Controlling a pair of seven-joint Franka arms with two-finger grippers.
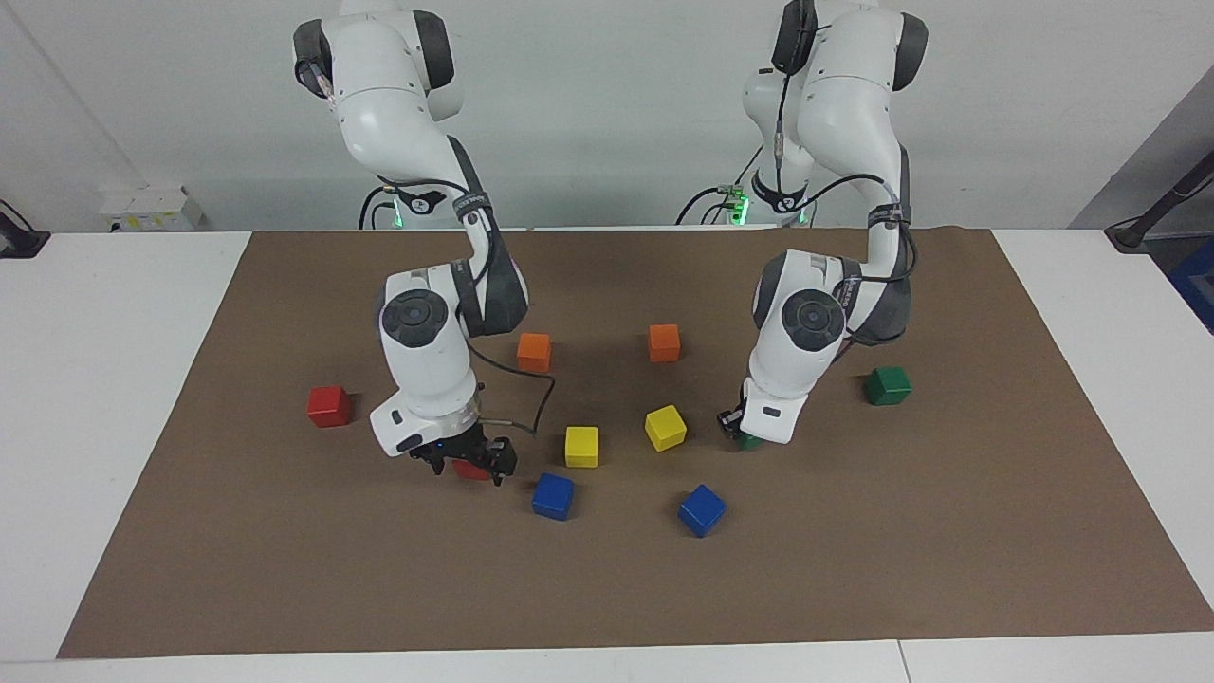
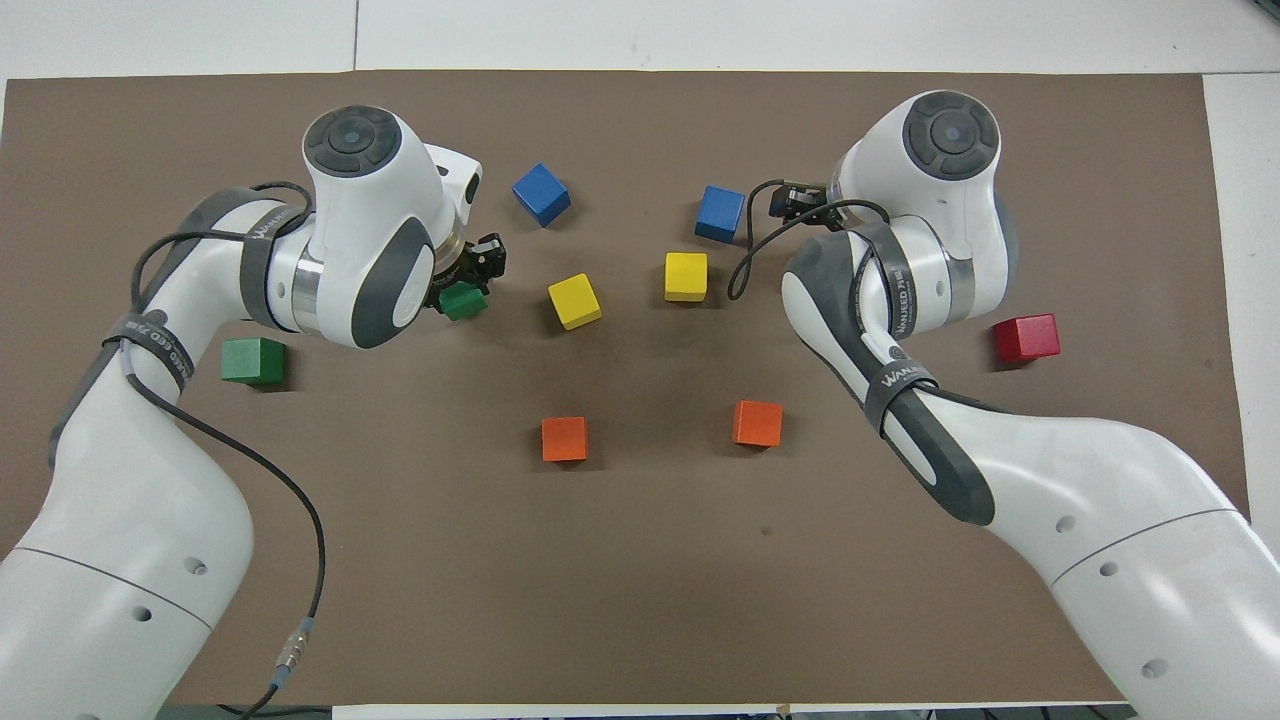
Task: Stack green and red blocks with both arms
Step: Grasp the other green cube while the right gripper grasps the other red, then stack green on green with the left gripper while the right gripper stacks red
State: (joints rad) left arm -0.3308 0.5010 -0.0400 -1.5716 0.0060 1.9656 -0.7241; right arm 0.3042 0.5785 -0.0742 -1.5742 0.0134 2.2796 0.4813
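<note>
Facing view, centre right: left gripper [image 1: 739,429] clenched on a green block [image 1: 749,441]. Lower centre left: right gripper [image 1: 469,462], fingers spread, above a red block [image 1: 467,469].

Two white arms reach down over a brown mat [image 1: 854,569] that covers the desk [image 1: 95,398]. The left gripper [image 1: 735,432] is down at the mat, closed on a green block [image 1: 749,441] of which only a corner shows below the wrist, just beside a yellow block [image 1: 665,427]. The right gripper [image 1: 469,462] stands low with its fingers spread above a red block [image 1: 467,469], near a second yellow block [image 1: 581,446] and a blue block [image 1: 553,496]. A second red block [image 1: 329,405] lies toward the right arm's end, a second green block [image 1: 888,385] toward the left arm's end. Two orange blocks [image 1: 534,352] lie nearest the robots; another blue block [image 1: 702,509] lies farthest.
</note>
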